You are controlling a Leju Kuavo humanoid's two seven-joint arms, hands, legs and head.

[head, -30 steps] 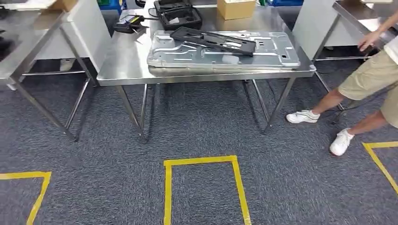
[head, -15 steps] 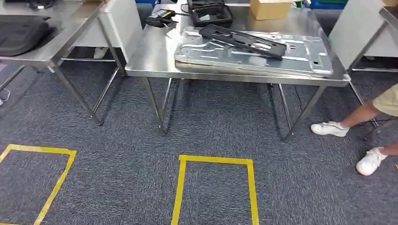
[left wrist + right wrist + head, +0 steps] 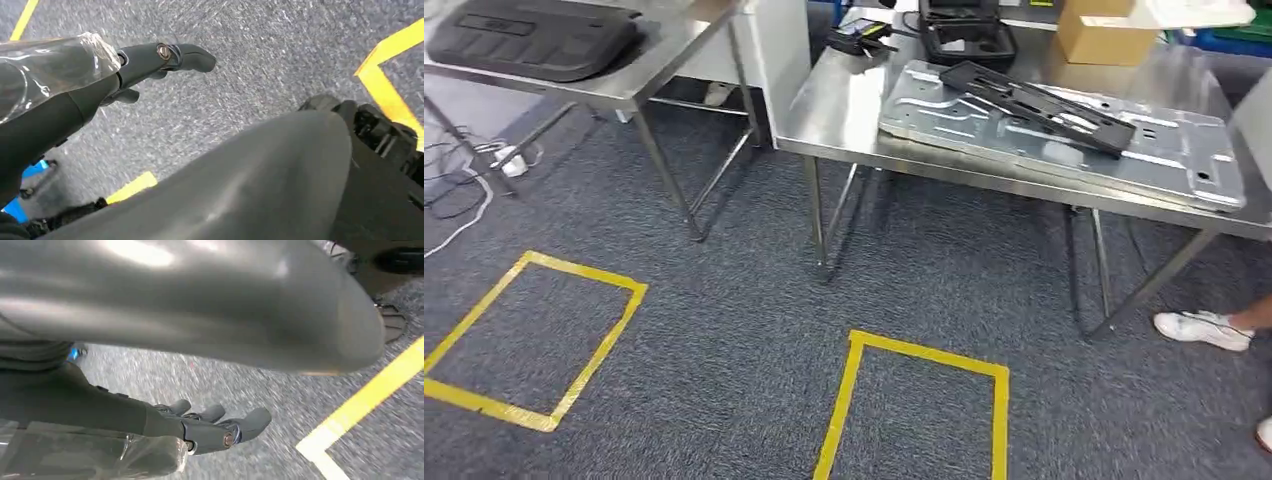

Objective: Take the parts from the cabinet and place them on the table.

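A steel counter (image 3: 844, 110) with thin legs stands on grey carpet (image 3: 724, 330) marked with yellow tape rectangles (image 3: 919, 400). On it lies a large stamped sheet-metal panel (image 3: 1064, 135), pale and ribbed, with a long black plastic part (image 3: 1036, 103) resting across its top. The left hand (image 3: 150, 62) hangs over the carpet, fingers extended and apart, holding nothing. The right hand (image 3: 210, 427) likewise hangs empty, fingers loosely spread.

A brushed, shiny stainless-steel table (image 3: 844, 120) bears a dull silver stamped sheet-metal panel (image 3: 1064, 135) under a matt black plastic frame (image 3: 1039, 100) and a brown cardboard box (image 3: 1096, 35); below the left hand (image 3: 160, 60), of smooth dark plastic, lies rough grey carpet (image 3: 240, 75)
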